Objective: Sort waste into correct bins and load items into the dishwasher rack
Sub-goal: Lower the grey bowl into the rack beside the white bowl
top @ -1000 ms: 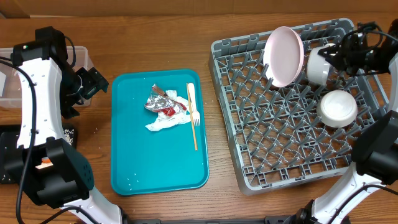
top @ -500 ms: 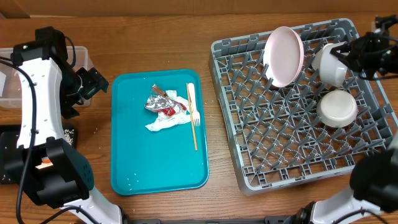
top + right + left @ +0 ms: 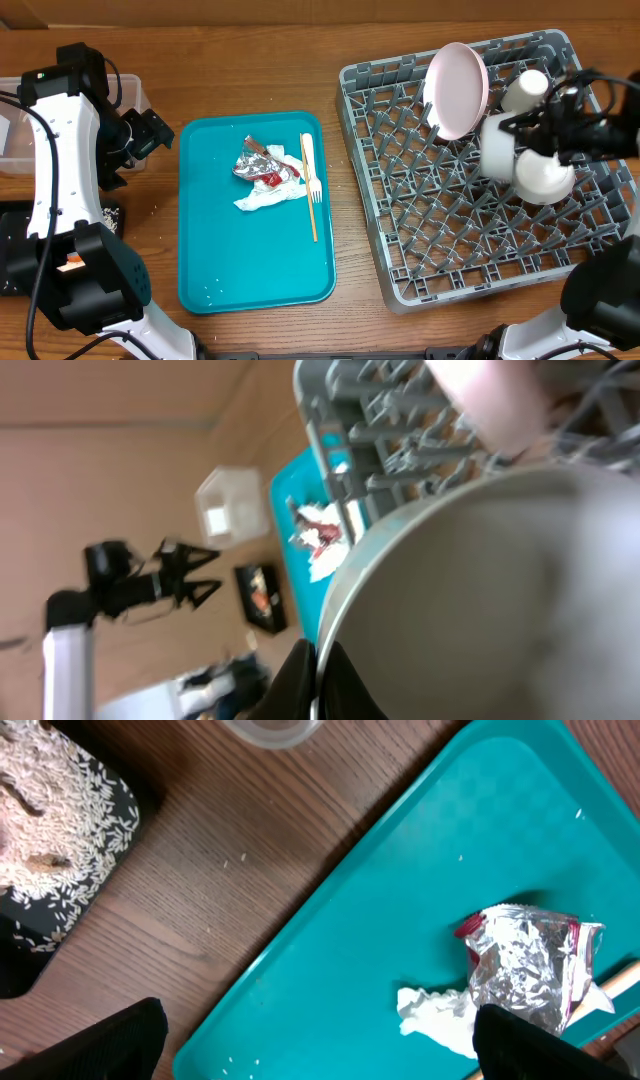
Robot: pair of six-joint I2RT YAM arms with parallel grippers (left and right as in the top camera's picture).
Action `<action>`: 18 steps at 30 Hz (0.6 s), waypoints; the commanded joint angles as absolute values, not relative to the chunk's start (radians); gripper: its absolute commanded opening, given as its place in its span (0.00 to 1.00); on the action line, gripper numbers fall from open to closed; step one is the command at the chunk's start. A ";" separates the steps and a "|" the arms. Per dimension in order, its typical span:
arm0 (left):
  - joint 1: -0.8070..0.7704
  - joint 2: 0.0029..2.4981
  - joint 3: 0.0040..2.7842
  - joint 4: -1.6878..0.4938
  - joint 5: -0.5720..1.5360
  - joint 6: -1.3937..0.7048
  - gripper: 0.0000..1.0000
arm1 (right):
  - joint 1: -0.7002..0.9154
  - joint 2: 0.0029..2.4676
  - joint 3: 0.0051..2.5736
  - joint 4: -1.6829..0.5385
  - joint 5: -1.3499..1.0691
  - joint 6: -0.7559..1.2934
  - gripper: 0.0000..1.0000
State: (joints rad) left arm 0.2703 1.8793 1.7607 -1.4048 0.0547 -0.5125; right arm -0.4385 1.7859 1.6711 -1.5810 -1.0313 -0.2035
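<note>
Bowl (image 3: 496, 148): light, stiff, slick, breakable. Right fingers (image 3: 300, 675) clamped on its rim above rack (image 3: 430, 230); rim judged best hold. Left fingers (image 3: 100, 1045) spread wide, empty.

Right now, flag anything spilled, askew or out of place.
A few rice grains lie loose on the wood between the black tray and the teal tray, with more specks on the teal tray itself. The foil wrapper and napkin, waste not yet binned, sit there beside the fork. Nothing looks broken.
</note>
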 commanded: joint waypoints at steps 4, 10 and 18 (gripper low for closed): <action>0.268 1.870 1.781 -1.407 0.042 -0.493 1.00 | -0.439 1.792 1.491 -1.483 -1.163 -0.318 0.04; 0.268 1.870 1.781 -1.407 0.041 -0.493 1.00 | -0.439 1.792 1.444 -1.454 -1.153 -0.319 0.04; 0.268 1.870 1.781 -1.406 0.042 -0.493 1.00 | -0.432 1.792 1.442 -1.455 -1.150 -0.318 0.04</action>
